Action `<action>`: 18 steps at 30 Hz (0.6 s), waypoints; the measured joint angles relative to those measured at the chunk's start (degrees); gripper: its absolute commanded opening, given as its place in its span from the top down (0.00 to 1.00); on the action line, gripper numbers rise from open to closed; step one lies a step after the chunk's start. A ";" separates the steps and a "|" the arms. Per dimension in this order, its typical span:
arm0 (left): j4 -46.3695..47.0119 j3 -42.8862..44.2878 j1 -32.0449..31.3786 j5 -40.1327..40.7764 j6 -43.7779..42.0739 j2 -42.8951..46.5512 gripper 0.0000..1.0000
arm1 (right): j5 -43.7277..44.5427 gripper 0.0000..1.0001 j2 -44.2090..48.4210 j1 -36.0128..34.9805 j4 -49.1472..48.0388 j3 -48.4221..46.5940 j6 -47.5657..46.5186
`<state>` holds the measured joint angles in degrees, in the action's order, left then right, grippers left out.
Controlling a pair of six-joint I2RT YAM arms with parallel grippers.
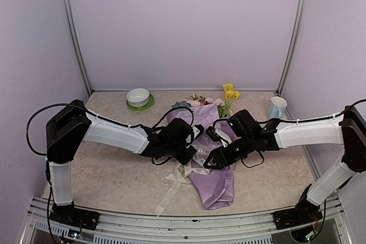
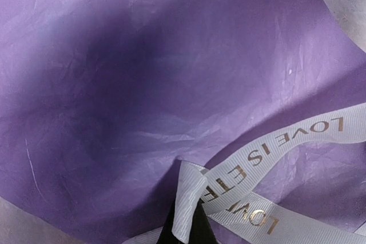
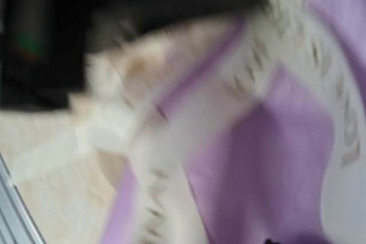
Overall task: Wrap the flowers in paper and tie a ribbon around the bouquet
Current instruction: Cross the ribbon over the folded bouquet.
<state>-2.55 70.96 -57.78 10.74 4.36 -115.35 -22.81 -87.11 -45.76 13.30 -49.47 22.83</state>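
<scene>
A cream-white lettered fabric ribbon (image 2: 274, 147) is pinched in the left gripper's (image 2: 183, 231) clenched jaws, just beyond them creased lilac paper (image 2: 143, 84) — the right gripper is partly open.

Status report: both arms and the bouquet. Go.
Left fingers shut on ribbon. Right fingers at bouquet, view blurred, partly open. Bouquet wrapped, ribbon across its middle. Bowl, cup at back, apart.
</scene>
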 measured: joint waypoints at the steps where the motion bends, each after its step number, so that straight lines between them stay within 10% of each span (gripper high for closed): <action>1: 0.02 -0.04 0.00 -0.02 0.09 0.00 1.00 | -0.31 0.41 -0.44 -0.24 -0.13 0.98 0.44; 8: 0.48 -0.24 0.22 -0.35 0.15 0.00 1.00 | -1.97 0.59 -2.71 -0.92 -4.00 2.95 2.34; 11: 0.52 -0.24 0.31 -0.46 0.26 0.00 1.00 | -2.32 1.00 -3.98 -1.07 -5.97 3.39 2.23; 18: 0.50 -0.24 0.52 0.24 0.33 0.00 1.00 | -4.04 1.00 -5.35 -0.92 -5.81 3.13 2.49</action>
<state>-2.04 70.72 -57.25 10.98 4.69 -115.35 -26.85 -92.47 -46.68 7.49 -46.35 25.32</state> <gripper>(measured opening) 0.006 0.004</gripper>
